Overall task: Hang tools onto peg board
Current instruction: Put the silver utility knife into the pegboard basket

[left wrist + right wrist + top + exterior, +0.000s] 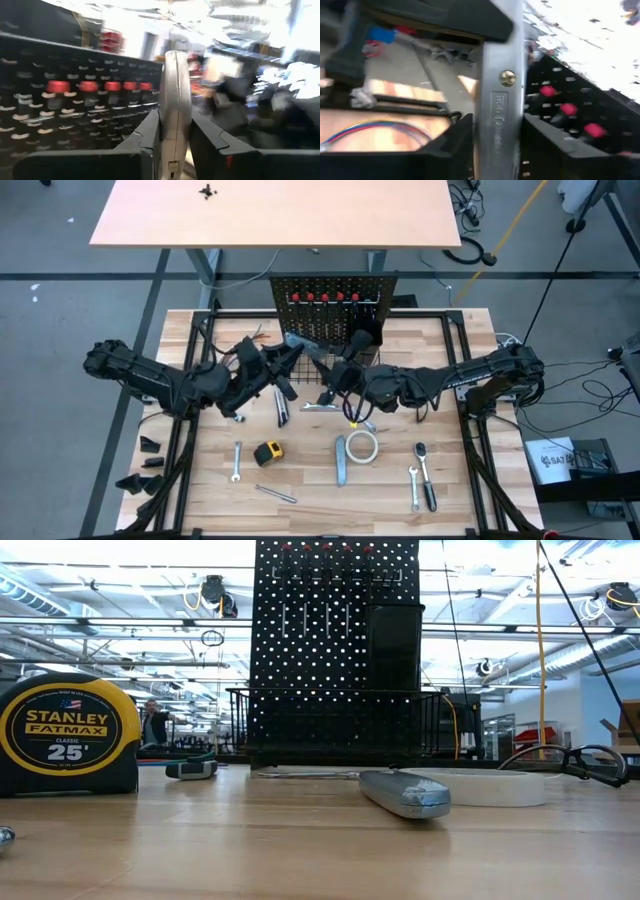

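Looking down from above, both arms meet right in front of the peg board, about level with its middle, and they've got one grey utility knife between them, up off the table. The left gripper comes in from the board's left side. In its own wrist view its two fingers are clenched flat against either side of the knife, blade body standing on edge, with the board's row of red-handled screwdrivers just behind. The right gripper reaches in from the board's right side, and its wrist cam shows the same knife, brass screw and all, sitting in the right gripper. Honestly can't tell whether that one is squeezing or just around it. Everything else lies farther out from the board on the wood: a yellow-black tape measure, a white tape roll, a second grey knife just beside the roll, and wrenches off toward either side. The wire basket runs along the board's base.
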